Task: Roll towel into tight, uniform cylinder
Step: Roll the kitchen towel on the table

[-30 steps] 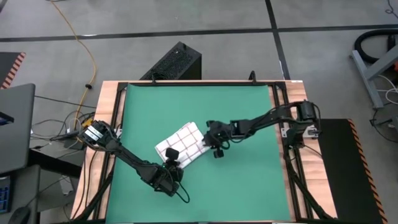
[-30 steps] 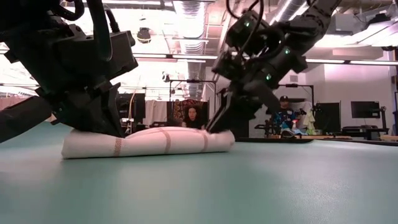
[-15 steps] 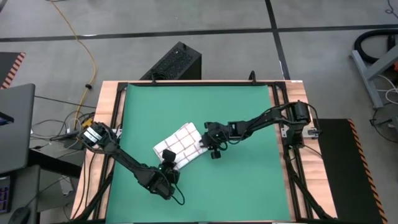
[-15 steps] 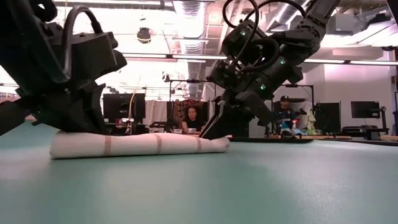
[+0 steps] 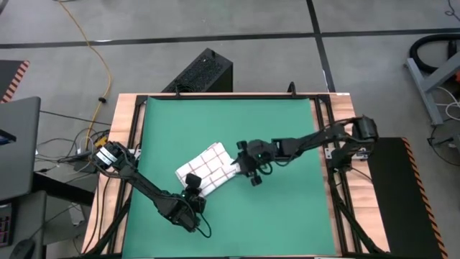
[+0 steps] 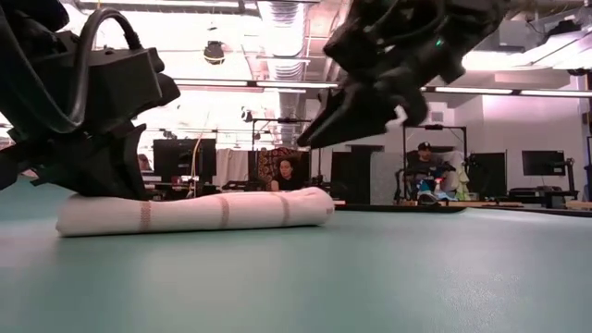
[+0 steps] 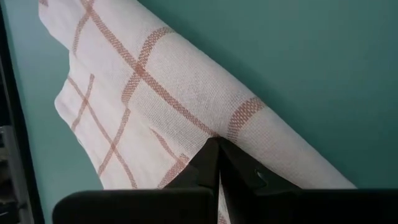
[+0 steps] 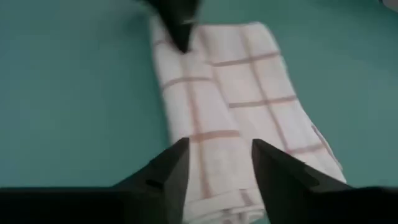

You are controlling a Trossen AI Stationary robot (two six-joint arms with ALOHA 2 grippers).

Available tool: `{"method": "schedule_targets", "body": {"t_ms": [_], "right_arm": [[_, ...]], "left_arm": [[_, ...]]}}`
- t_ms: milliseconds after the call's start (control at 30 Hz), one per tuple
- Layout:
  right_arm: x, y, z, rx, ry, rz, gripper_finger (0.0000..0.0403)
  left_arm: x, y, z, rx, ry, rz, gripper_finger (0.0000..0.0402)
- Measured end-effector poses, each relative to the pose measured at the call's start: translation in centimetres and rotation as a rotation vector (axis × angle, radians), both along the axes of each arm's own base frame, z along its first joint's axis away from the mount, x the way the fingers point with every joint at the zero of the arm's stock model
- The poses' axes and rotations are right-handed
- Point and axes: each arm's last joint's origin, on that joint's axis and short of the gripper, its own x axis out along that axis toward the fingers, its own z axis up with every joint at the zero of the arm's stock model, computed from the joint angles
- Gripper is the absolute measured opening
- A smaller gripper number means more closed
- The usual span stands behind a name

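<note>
The room is the largest thing here: a grey concrete floor (image 5: 237,43) around the bench with a yellow cable (image 5: 97,50) trailing across it, and in the low view a workshop under ceiling lights with dark monitors (image 6: 176,157) and two people seated far behind, one near the middle (image 6: 285,174) and one to the right (image 6: 424,166). A black box (image 5: 203,72) stands on the floor just beyond the tabletop's far edge.

The tabletop carries a green mat (image 5: 287,208) inside a wooden border (image 5: 122,122). Nothing lies on the mat besides the cloth and the two arms.

The left arm (image 5: 144,183) reaches in from the left edge, bending low across the near-left part of the mat. The right arm (image 5: 309,138) stretches from the right edge toward the centre, its wrist raised off the surface in the low view.

The towel (image 5: 205,167) lies a little left of the mat's centre, mostly flat in a folded rectangle (image 6: 194,211) set on a diagonal, with only its near-right edge turned over, its grid lines showing.

The left tool (image 5: 192,181) sits at the towel's near-left end, its fingers together and pressed against the cloth (image 7: 186,99). The right tool (image 5: 248,167) hovers just beside the opposite end, its fingers apart and holding nothing, the towel lying beyond them in the right wrist view (image 8: 217,93).
</note>
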Motion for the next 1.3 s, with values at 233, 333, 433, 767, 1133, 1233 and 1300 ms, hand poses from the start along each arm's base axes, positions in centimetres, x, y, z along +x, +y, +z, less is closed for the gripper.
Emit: {"method": "schedule_targets", "body": {"t_ms": [233, 333, 433, 767, 1133, 1233, 1300], "right_arm": [[0.5, 2.4, -1.8, -0.241, 0.001, 0.092, 0.0267], [1.0, 2.7, -2.7, -0.308, -0.012, 0.096, 0.0270], [1.3, 2.4, -3.3, -0.326, -0.017, 0.101, 0.0270], [1.8, -0.7, -5.7, -0.331, 0.062, 0.044, 0.0270], [2.6, -1.5, -9.0, -0.394, 0.119, 0.059, 0.0257], [2.9, -1.5, -9.6, -0.395, 0.147, -0.005, 0.0215], [2.8, -1.6, -9.7, -0.391, 0.162, -0.033, 0.0173]], "left_arm": [[-0.2, 0.2, -0.2, 0.000, -0.004, 0.007, 0.0000], [-0.5, 0.4, -0.6, -0.001, -0.012, 0.018, 0.0000], [-0.6, 0.4, -0.8, 0.005, -0.015, 0.019, 0.0000], [-0.7, 0.5, -0.9, 0.014, -0.007, 0.007, 0.0000], [-0.8, 0.6, -1.1, 0.017, -0.004, 0.004, 0.0000], [-0.8, 0.6, -1.1, 0.017, -0.005, 0.004, 0.0000], [-0.8, 0.6, -1.1, 0.018, -0.004, 0.004, 0.0000]]}}
